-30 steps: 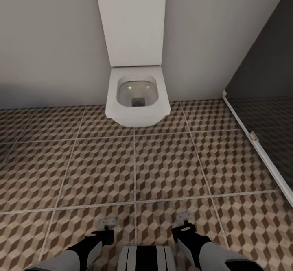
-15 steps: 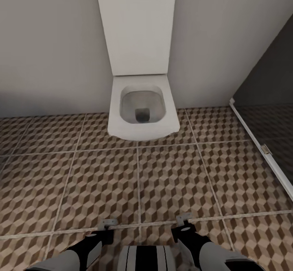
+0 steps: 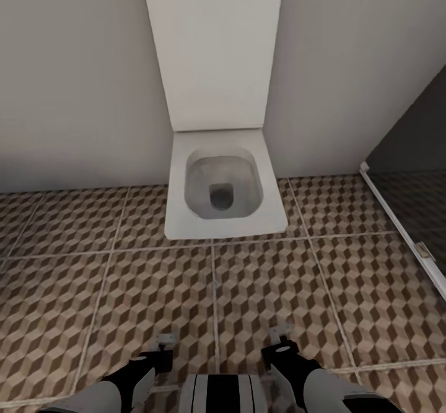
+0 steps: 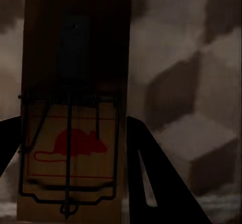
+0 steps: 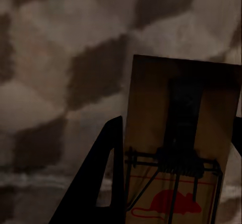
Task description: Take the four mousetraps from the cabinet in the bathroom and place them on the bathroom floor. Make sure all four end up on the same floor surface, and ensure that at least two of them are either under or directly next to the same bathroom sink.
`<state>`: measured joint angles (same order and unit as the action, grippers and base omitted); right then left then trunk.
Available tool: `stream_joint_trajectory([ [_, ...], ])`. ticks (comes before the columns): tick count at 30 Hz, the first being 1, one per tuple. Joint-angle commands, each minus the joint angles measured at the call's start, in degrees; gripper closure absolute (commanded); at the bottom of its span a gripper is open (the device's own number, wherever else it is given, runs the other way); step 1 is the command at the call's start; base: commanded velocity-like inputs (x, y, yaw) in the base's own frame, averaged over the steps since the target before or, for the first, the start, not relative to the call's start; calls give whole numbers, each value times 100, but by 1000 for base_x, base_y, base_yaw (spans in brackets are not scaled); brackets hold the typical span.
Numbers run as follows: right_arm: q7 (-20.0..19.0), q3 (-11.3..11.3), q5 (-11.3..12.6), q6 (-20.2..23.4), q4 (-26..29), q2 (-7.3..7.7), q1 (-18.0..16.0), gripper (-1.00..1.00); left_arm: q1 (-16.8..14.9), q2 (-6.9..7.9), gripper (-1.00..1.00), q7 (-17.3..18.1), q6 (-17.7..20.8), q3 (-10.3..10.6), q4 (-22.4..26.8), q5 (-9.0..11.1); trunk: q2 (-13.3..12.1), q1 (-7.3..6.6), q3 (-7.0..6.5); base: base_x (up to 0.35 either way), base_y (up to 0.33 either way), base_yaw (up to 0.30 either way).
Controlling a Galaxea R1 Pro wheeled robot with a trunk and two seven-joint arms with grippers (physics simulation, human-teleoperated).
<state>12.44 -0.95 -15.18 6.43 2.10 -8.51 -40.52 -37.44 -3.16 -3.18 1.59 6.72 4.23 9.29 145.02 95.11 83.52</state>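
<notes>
Mousetraps, one point(image 4: 70, 118) clamped flat between the left gripper's point(image 4: 70, 148) dark fingers and another point(image 5: 179, 148) likewise in the right gripper point(image 5: 174, 183), are carried above the floor point(image 3: 260, 289); light, stiff boards, judged best pinched by bare wooden edges, away from the wire.

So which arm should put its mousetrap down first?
Either: the left gripper and right gripper each hold a mousetrap, level above the bathroom floor. Only a toilet is here, no sink.

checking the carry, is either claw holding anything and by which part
Both. The left claw grips a mousetrap at its red-mouse end; the right claw grips another mousetrap the same way.
</notes>
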Motion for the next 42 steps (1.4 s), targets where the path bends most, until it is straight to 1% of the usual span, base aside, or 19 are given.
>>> stream_joint_trajectory([
  [1, 15, -11, -51, 47, 10, -2, 0, 100, 0, 0, 100, -24, 18, 49, 8, 38, 1, 2, 3, 261, 4, 0],
  [8, 53, -15, -59, 60, 10, -3, 0, 100, 0, 0, 100, -24, 20, 48, 8, 38, 1, 2, 3, 208, 1, 0],
  [17, 82, -66, -39, 113, 10, -10, 0, 100, 0, -8, 100, -26, 22, 48, 8, 38, 1, 2, 3, 29, 0, 8],
  [32, 83, -63, -37, 130, 10, -9, 0, 100, 0, -9, 100, -29, 17, 48, 8, 38, 1, 2, 3, 1, 0, 238],
  [37, 83, -63, -37, 130, 10, -8, 0, 100, 0, -9, 100, -28, 22, 48, 8, 38, 1, 2, 3, 13, -7, 76],
  [42, 83, -63, -37, 124, 10, -5, 0, 100, 0, -9, 100, -25, 25, 48, 8, 38, 1, 2, 3, 124, -147, 14],
])
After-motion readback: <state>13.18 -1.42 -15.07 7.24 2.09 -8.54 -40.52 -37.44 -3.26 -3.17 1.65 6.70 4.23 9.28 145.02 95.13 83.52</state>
